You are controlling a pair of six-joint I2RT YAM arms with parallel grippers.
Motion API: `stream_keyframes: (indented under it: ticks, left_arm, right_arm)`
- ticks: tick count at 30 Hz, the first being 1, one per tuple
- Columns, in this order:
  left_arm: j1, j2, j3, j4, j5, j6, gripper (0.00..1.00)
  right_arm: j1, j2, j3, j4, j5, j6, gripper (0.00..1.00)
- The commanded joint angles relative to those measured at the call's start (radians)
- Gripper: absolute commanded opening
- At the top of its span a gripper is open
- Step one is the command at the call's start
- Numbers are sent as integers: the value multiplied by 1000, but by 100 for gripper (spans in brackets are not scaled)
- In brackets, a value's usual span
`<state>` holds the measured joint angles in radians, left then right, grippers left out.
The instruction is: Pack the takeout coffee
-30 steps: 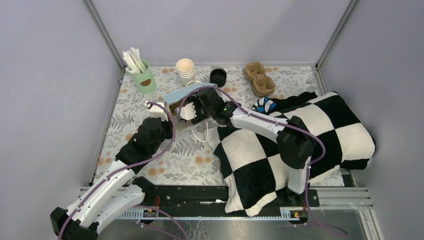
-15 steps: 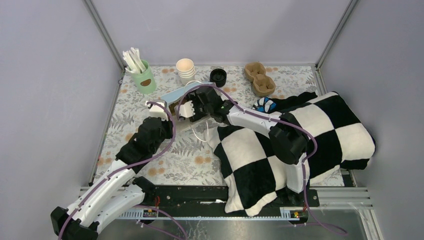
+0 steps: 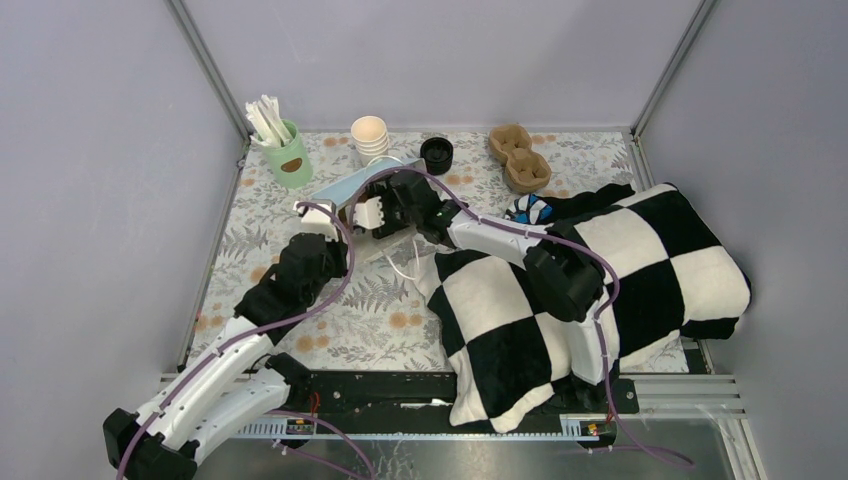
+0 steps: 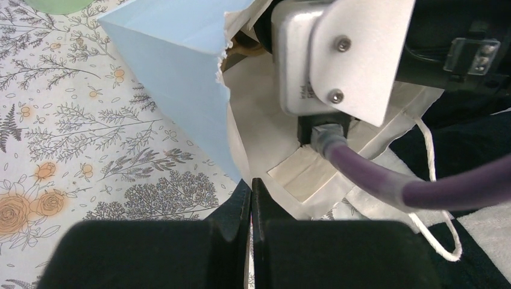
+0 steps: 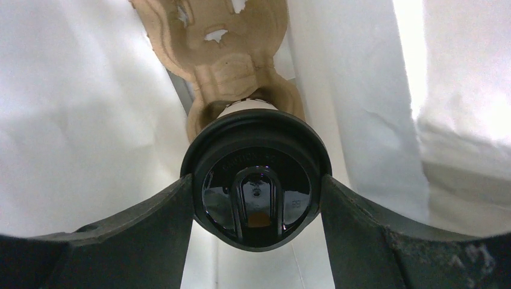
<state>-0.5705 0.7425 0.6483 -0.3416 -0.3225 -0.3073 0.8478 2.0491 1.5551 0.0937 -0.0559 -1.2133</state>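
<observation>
The takeout coffee (image 5: 256, 183) shows mostly as its round black lid, with only a sliver of cream cup behind it. My right gripper (image 5: 256, 201) is shut on it, one finger against each side of the lid. It is inside the pale blue paper bag (image 3: 345, 187), white within, just in front of a brown pulp cup carrier (image 5: 223, 48) that lies in the bag. In the top view the right gripper (image 3: 385, 212) reaches into the bag's mouth. My left gripper (image 4: 251, 192) is shut on the bag's (image 4: 175, 60) torn white edge.
At the back stand a mint-green cup of white sticks (image 3: 288, 155), a stack of cream cups (image 3: 371, 140), a black lid (image 3: 436, 153) and another pulp carrier (image 3: 518, 157). A black-and-white checked cloth (image 3: 600, 290) covers the right side. The bag's string handle (image 4: 437, 180) trails on the mat.
The right arm has pushed leftward, carrying the coffee deeper into the bag, and the bag's mouth has shifted a little left. The left gripper has kept its hold.
</observation>
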Motion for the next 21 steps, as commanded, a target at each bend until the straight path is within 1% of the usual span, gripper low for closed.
stream_keyframes:
  ticks: [1,8,13,15,19,21]
  left_arm:
    - [-5,8,45,9,3,-18,0]
    - [-4,16,70,-12,1,-43,0]
    - [-4,30,94,-22,5,-55,0]
    - [-5,36,103,-29,9,-55,0]
    - [-4,46,118,-45,9,-65,0]
    - [-4,49,118,-48,10,-70,0]
  right_arm:
    - [-18,52,59,64,-18,64,40]
    - [-26,80,41,136,29,167,42]
    - [-24,104,57,96,3,164,42]
    - [-24,96,40,82,-8,116,42]
    - [-24,57,-33,41,-58,-80,42]
    - [-27,58,-26,26,-67,-92,42]
